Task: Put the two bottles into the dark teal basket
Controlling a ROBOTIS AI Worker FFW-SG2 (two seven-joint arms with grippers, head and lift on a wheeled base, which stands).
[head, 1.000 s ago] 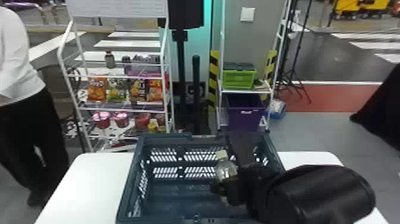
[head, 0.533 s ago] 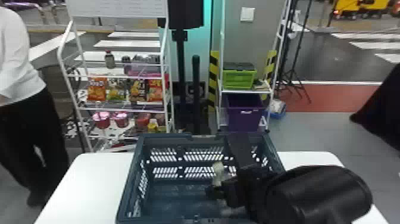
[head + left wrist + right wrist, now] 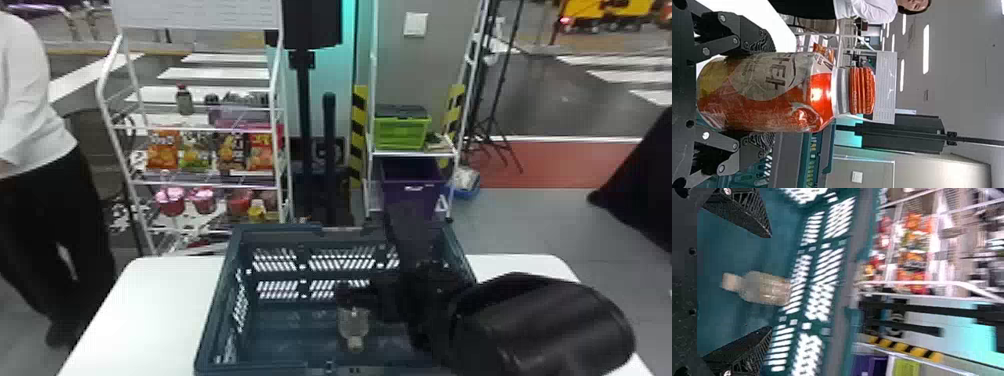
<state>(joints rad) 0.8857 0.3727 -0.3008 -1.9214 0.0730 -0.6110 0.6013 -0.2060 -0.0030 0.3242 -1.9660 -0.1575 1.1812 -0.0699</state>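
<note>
In the left wrist view the left gripper is closed firmly on a bottle of clear, glossy plastic—its body squeezed between the two ridged black fingers. The bottle is upright, with rounded shoulders, a short neck, orange sides, a pale printed label and a finely ribbed orange cap.

At the left of the head view, a smooth white tabletop with rounded corners reaches under the basket. Behind it, a rack of thin white metal tubing carries crinkled, shiny snack bags above squat cups with pink tops.

The dark teal basket is a rectangular hard-plastic box, its walls pierced by rows of slanted slots. Inside it is the second bottle, pale and translucent, its narrower cap end toward the basket's near side; whether it touches the floor cannot be told. At its right, the right gripper reaches into the basket, its fingers wide apart and gripping nothing, with lattice-textured black pads in the right wrist view.

Beyond the basket, a boxy lime-green crate rests on a white-edged shelf, above a smooth purple bin.
</note>
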